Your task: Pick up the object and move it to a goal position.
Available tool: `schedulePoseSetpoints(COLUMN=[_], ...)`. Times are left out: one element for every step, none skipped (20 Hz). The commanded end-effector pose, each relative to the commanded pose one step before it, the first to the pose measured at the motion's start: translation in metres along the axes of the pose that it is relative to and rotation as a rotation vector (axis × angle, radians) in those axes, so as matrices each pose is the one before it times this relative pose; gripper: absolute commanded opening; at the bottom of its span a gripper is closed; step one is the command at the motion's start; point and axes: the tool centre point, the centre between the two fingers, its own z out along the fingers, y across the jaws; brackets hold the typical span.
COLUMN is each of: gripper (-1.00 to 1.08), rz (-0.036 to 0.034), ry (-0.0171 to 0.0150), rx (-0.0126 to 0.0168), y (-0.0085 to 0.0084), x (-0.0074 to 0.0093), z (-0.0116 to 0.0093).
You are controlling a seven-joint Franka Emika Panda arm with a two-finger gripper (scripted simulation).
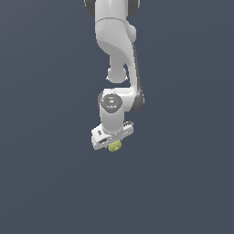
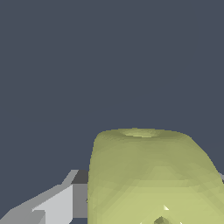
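Note:
The object (image 1: 115, 146) is a small pale yellow-green rounded lump peeking out under the white hand of my arm in the exterior view. In the wrist view the object (image 2: 144, 175) fills the near part of the picture, with a shallow dimple on its far face. My gripper (image 1: 114, 145) is shut on it. One grey-white finger (image 2: 57, 203) presses one flank, and only a sliver of the other finger (image 2: 221, 176) shows at the opposite flank. The goal position is out of view.
A plain dark blue-grey background (image 1: 45, 183) surrounds the arm in both views. The white arm links (image 1: 114, 36) rise toward the exterior view's top edge.

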Motion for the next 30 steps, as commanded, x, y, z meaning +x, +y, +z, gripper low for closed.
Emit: schedulePoseSetpoints(gripper=[-1.0,-1.0,-1.0,-1.0,-1.0,-1.0,-1.0,-1.0,-1.0,-1.0,-1.0,-1.0,-1.0,-1.0,-1.0,-1.0,-1.0,-1.0,-1.0,-1.0,-1.0,-1.0,-1.0,-1.0,-1.0,-1.0,-1.0,-1.0,-1.0,-1.0], rz=[-0.00026,0.0,-0.00048,0.0,0.0,0.0,0.0,0.0,0.0,-0.00046,0.0,0.0,0.0,0.0,0.0,0.0,-0.00035,0.0,0.0,0.0,0.0,0.0,0.0,0.0,0.0,0.0,0.00011,0.0,0.0,0.0], ry=[0.00148,0.0,-0.00006,0.0,0.0,0.0,0.0,0.0,0.0,0.00008,0.0,0.0,0.0,0.0,0.0,0.0,0.00016,0.0,0.0,0.0,0.0,0.0,0.0,0.0,0.0,0.0,0.00026,0.0,0.0,0.0], rx=[-0.00079,0.0,-0.00008,0.0,0.0,0.0,0.0,0.0,0.0,0.00016,0.0,0.0,0.0,0.0,0.0,0.0,0.0003,0.0,0.0,0.0,0.0,0.0,0.0,0.0,0.0,0.0,0.0004,0.0,0.0,0.0], y=[-0.00128,-0.00071,-0.00106,-0.00084,-0.0009,-0.00096,-0.00102,-0.00107,-0.00112,-0.00141,-0.00119,-0.0012,-0.00121,-0.00121,-0.00121,-0.00119,-0.00132,-0.00115,-0.00112,-0.0011,-0.00108,-0.00105,-0.00103,-0.001,-0.00098,-0.00096,-0.00072,-0.00086,-0.0008,-0.00076], x=[0.00266,0.00113,0.00139,0.00135,0.00145,0.00155,0.00165,0.00175,0.00185,0.00206,0.002,0.00205,0.00208,0.00211,0.00213,0.00214,0.00219,0.00212,0.00211,0.0021,0.00209,0.00208,0.00208,0.00207,0.00206,0.00205,0.00188,0.00191,0.00183,0.00176], z=[-0.01335,-0.00653,-0.00715,-0.00776,-0.00834,-0.0089,-0.00944,-0.00995,-0.01045,-0.01089,-0.01118,-0.01137,-0.01149,-0.01156,-0.01159,-0.01152,-0.01137,-0.01121,-0.01106,-0.01091,-0.01076,-0.01061,-0.01046,-0.01031,-0.01016,-0.00999,-0.00965,-0.0091,-0.00865,-0.00823])
